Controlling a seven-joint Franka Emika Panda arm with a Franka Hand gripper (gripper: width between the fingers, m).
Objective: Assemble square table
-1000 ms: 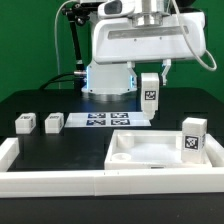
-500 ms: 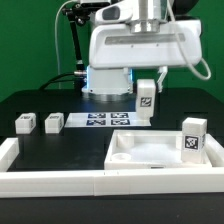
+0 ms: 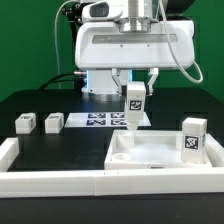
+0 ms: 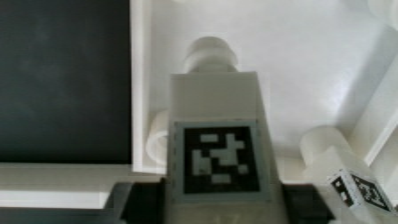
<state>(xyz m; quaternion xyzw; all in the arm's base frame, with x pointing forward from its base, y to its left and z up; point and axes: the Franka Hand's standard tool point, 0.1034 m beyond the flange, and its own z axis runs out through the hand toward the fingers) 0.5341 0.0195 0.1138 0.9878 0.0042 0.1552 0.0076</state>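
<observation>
Tool (image 3: 134, 88) clenched on a leg block (image 3: 134, 106), held upright, tag facing the camera, centre of the exterior view. Its lower end hangs just over the back corner of the tabletop (image 3: 160, 152), which lies tray-side up on the table (image 3: 60, 145) in the lower right of the exterior view. The wrist view shows the block's round peg (image 4: 210, 50) aimed into that corner, close to the rim (image 4: 153, 90). Probably lining up for insertion, but the socket is hidden. A second leg block (image 3: 193, 137) stands upright at the tabletop's corner on the exterior view's right, well apart, no obstacle. Two loose leg blocks (image 3: 24, 123) (image 3: 53, 122) wait at the exterior view's left. The marker board (image 3: 100, 120) lies to their right and the border rail (image 3: 50, 182) runs along the front. Only the raised rim crowds the descent.
</observation>
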